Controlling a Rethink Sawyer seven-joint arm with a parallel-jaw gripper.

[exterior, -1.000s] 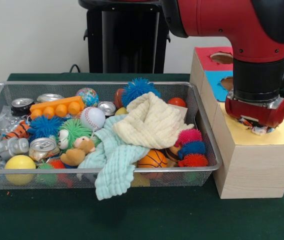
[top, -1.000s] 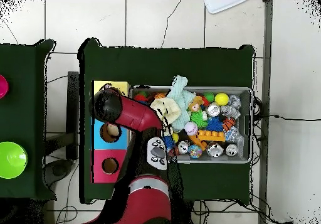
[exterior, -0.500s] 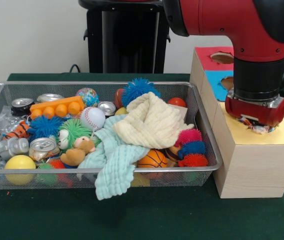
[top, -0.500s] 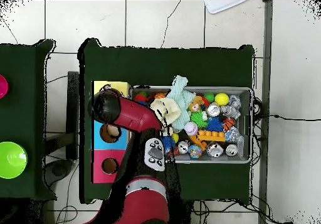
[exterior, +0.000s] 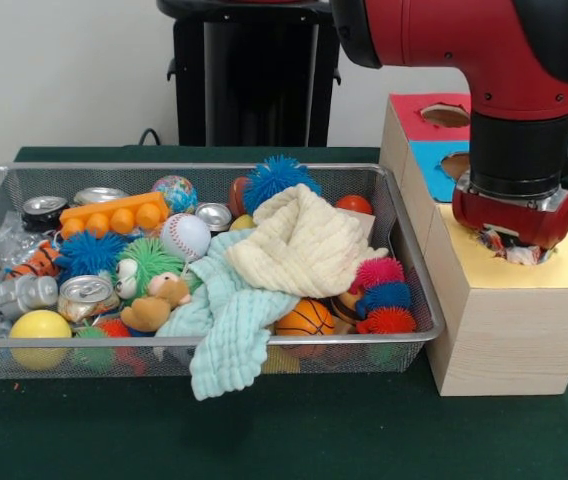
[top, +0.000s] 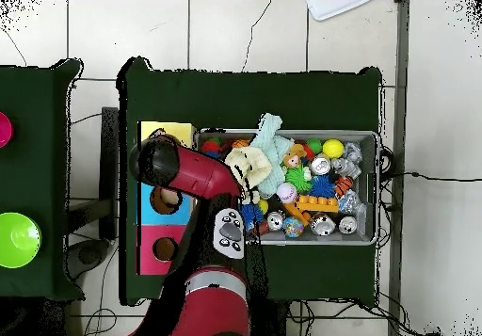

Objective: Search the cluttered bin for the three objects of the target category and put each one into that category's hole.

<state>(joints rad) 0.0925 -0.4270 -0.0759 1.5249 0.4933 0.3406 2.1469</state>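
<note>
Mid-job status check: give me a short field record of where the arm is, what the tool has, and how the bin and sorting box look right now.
arm position: red and black arm, tool low over the yellow top section of the wooden sorting box
tool contents: something small and multicoloured shows under it; fingers hidden, grip cannot be told
box sections: yellow nearest the camera, then blue, then red; holes show in blue and red
wire mesh bin: still cluttered
on top: cream knitted cloth over a mint green cloth that hangs over the front rim
also visible: white baseball, small orange basketball

Bin (exterior: 404, 290) left of box (exterior: 509, 320) in front view; cloths (exterior: 299, 245) atop toys inside.
</note>
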